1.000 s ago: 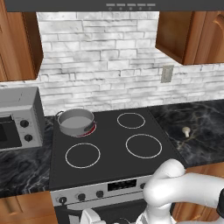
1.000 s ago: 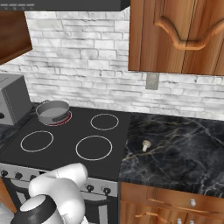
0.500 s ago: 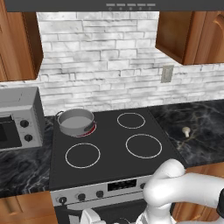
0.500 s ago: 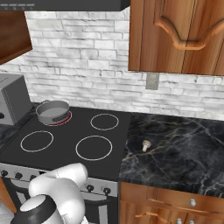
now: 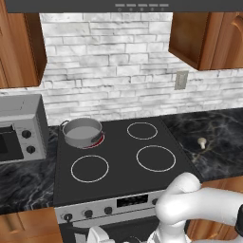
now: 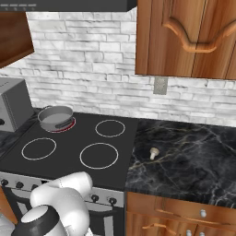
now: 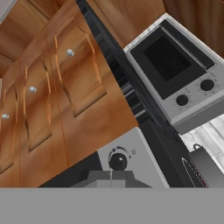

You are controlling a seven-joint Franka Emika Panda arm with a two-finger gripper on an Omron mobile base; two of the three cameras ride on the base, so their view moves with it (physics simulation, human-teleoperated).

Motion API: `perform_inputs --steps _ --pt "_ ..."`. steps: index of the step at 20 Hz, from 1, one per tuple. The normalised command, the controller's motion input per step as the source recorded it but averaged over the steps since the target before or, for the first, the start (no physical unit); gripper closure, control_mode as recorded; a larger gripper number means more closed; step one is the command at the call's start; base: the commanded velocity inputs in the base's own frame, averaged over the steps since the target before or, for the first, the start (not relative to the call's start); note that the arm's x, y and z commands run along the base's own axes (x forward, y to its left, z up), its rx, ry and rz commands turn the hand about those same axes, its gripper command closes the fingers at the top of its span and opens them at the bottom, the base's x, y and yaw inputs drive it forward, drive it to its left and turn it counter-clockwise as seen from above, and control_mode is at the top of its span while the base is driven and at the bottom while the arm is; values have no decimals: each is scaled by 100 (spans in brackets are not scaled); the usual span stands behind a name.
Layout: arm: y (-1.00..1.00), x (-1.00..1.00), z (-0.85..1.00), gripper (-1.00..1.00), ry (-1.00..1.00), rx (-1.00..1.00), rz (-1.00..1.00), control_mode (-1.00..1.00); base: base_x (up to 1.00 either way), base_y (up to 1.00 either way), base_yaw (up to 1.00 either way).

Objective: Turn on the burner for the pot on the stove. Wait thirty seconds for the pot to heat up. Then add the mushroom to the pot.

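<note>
Nothing has shifted since the earlier frames: the pot (image 5: 83, 132), the mushroom (image 5: 202, 141) and the arm's elbow sit exactly where they did a second ago. The pot stands on the rear left burner (image 5: 96, 141) of the stove (image 5: 121, 163), a red tinge showing along the ring's edge beside the pot's base. From the right base view the same grey pot (image 6: 56, 117) covers most of that red-rimmed ring (image 6: 68, 125), with three plain white rings on the black glass around it.

The mushroom lies on the dark marble counter (image 5: 218, 137) to the right of the stove, well apart from the pot; in the right base view it (image 6: 153, 152) sits near the cooktop's right edge.

The hand view looks along the stove's front from low down: a black knob (image 7: 117, 162) on the silver front panel (image 7: 135, 159) sits just above the gripper's finger tips (image 7: 110, 177), which are largely cut off at the bottom, so I cannot tell whether the jaws are apart or together. Beyond it stands the grey box oven (image 7: 177, 70) on the counter, with wooden cabinet doors (image 7: 57, 96) to one side and the pot's edge (image 7: 209, 168) at the frame's corner.
</note>
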Motion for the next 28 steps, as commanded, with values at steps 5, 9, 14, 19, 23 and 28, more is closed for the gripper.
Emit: perform_inputs --steps 5,9,14,19,23,28 --pt "0 0 0 100 0 0 0 -100 0 0 0" --pt "0 0 0 100 0 0 0 -100 0 0 0" --pt "0 0 0 100 0 0 0 -100 0 0 0" --pt "0 0 0 100 0 0 0 -100 0 0 0" --pt "0 0 0 100 0 0 0 -100 0 0 0" --pt "0 0 0 100 0 0 0 -100 0 0 0"
